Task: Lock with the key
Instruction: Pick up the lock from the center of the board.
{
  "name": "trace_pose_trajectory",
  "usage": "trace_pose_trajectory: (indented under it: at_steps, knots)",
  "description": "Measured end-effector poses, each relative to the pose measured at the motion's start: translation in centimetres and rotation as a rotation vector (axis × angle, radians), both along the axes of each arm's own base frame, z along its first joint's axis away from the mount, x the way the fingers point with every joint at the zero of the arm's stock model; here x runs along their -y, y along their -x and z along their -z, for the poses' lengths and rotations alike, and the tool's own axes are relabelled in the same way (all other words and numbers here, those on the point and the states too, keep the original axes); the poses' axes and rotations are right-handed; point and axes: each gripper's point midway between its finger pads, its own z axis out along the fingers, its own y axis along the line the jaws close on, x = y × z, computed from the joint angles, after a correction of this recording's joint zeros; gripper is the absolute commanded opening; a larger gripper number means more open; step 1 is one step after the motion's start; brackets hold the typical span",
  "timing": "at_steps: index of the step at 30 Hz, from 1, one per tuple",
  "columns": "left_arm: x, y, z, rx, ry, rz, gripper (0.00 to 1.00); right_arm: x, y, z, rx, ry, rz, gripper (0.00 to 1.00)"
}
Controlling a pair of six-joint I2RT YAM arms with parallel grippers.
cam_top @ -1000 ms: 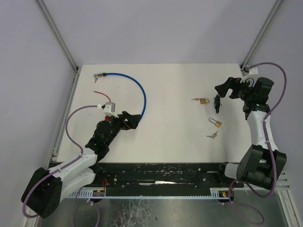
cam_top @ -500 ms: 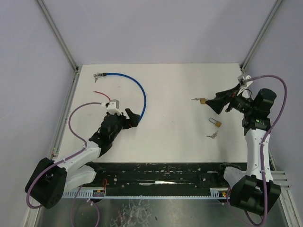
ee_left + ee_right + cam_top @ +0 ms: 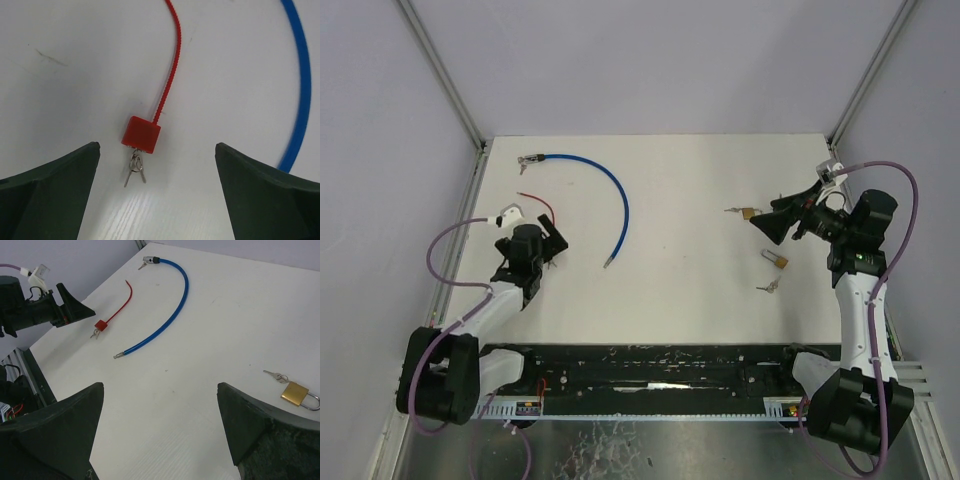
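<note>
A red cable lock [image 3: 141,134] lies on the white table with its keys [image 3: 135,169] hanging from its near side. Its red cable [image 3: 170,65] runs away from me and also shows in the top view [image 3: 540,203]. My left gripper [image 3: 157,200] is open and empty, just short of the keys; in the top view it [image 3: 552,238] sits at the table's left. My right gripper [image 3: 160,435] is open and empty above the table, facing left; in the top view it [image 3: 775,222] is beside a brass padlock [image 3: 750,213].
A blue cable lock [image 3: 610,190] curves across the back left, its head with keys [image 3: 528,159] near the far corner. A second brass padlock [image 3: 777,260] and loose keys [image 3: 768,287] lie below the right gripper. The first padlock also shows in the right wrist view [image 3: 295,393].
My left arm has swung left and down, from near the blue cable's free end to the red lock. My right gripper turned to face left, then held still.
</note>
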Motion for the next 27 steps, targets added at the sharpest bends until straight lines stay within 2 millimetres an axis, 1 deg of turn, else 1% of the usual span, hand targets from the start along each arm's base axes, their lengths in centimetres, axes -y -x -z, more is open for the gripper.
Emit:
trace_pose_trajectory:
  at_steps: [4, 6, 7, 8, 10, 14, 17, 19, 21, 22, 27]
  knots:
    - [-1.0, -0.5, 2.2, -0.094, 0.005, -0.034, 0.96, -0.5, 0.1, 0.2, -0.001, 0.001, -0.017, 0.99]
    - [-1.5, -1.3, 2.9, -0.136, 0.015, -0.053, 0.92, -0.6, 0.0, 0.4, -0.003, 0.002, -0.022, 0.99]
    - [-1.5, -1.7, 3.2, -0.149, 0.02, -0.055, 0.89, -0.6, 0.0, 0.5, -0.006, 0.002, -0.023, 0.99]
    - [-1.5, -2.1, 3.4, -0.162, 0.028, -0.055, 0.86, -0.6, 0.0, 0.6, -0.009, 0.002, -0.024, 1.0]
    - [-1.2, -2.7, 4.0, -0.184, 0.043, -0.046, 0.85, -0.6, 0.0, 0.9, -0.015, 0.001, -0.024, 0.99]
    - [-0.5, -2.9, 5.5, -0.244, 0.064, -0.022, 0.84, -0.6, -0.1, 1.2, -0.024, 0.0, -0.027, 0.99]
    - [-0.4, -2.5, 6.2, -0.274, 0.069, -0.021, 0.83, -0.6, -0.1, 1.3, -0.027, -0.001, -0.028, 0.99]
    - [-0.4, -2.4, 6.5, -0.292, 0.068, -0.028, 0.78, -0.6, -0.2, 1.3, -0.028, -0.002, -0.028, 0.99]
    - [-0.4, -2.4, 6.7, -0.307, 0.065, -0.037, 0.7, -0.6, -0.2, 1.4, -0.028, -0.002, -0.028, 1.0]
    - [-0.3, -2.5, 6.8, -0.313, 0.064, -0.037, 0.69, -0.6, -0.2, 1.4, -0.028, -0.002, -0.028, 1.0]
    - [0.0, -3.3, 6.9, -0.323, 0.059, -0.03, 0.68, -0.6, -0.2, 1.4, -0.029, -0.002, -0.029, 0.99]
